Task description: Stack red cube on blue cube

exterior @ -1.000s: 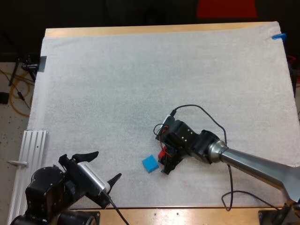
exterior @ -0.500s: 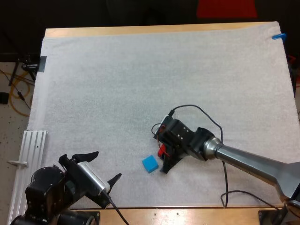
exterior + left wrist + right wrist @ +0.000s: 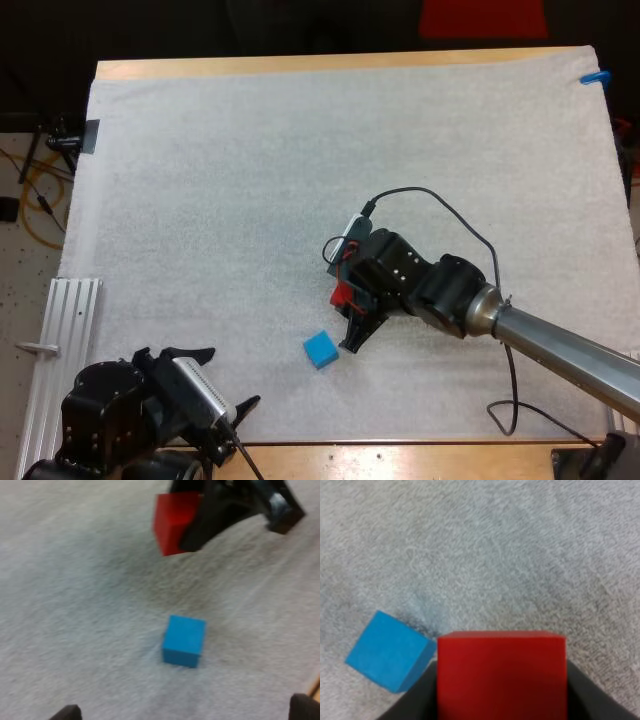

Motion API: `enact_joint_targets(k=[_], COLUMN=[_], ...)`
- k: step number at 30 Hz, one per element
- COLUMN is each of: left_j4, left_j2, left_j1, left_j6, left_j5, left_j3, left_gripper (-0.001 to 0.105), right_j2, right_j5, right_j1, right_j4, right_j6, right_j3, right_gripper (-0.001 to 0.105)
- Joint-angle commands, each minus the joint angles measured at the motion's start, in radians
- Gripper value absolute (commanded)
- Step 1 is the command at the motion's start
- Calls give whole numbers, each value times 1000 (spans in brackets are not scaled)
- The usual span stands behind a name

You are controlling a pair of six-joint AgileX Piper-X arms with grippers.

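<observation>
- Since 1 s ago: right tool (image 3: 352, 312) w/ red cube (image 3: 343, 296) has come up off the mat (image 3: 250, 180); left arm pulled back a bit toward near edge. Blue cube (image 3: 320, 349) hasn't shifted.
- Left tool (image 3: 220, 380): nearest, at near-left of worktop (image 3: 300, 64), fingers apart, nothing between them, well apart from both cubes. Best kept parked there, out of the path.
- Blue cube: sits flat on mat, alone, nothing touching it. Turned at an angle vs the red cube's edges, per right wrist view.
- Red cube: clamped between right tool's fingers, one each side, held in air. Looks to be just beyond blue cube and off to one side, not over it yet.
- Step in hand (my read): carry red over blue, then set down.
- To do it well: finish lift before moving sideways so red's bottom clears blue's top; centre red over blue; twist wrist so faces line up; lower slow till faces meet, then open. Don't nudge blue; it's light and would likely slide on mat.
- Far mat: bare, no obstacles.
</observation>
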Motion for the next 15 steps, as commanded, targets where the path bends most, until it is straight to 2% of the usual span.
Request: enact_joint_targets(k=[1,8,15], left_j4=[3,3,3], left_j2=[1,1,1], left_j1=[-5,-5,-5], left_j6=[8,8,8], left_j5=[29,29,29], left_j3=[-6,-6,-6], left_gripper=[76,76,76], right_j2=[-8,13,70], right_j5=[-2,42,42], right_j1=[24,135,180], right_j4=[5,3,-36], right_j6=[-19,-41,-41], right_j3=[-13,-14,-14], right_gripper=[17,17,17])
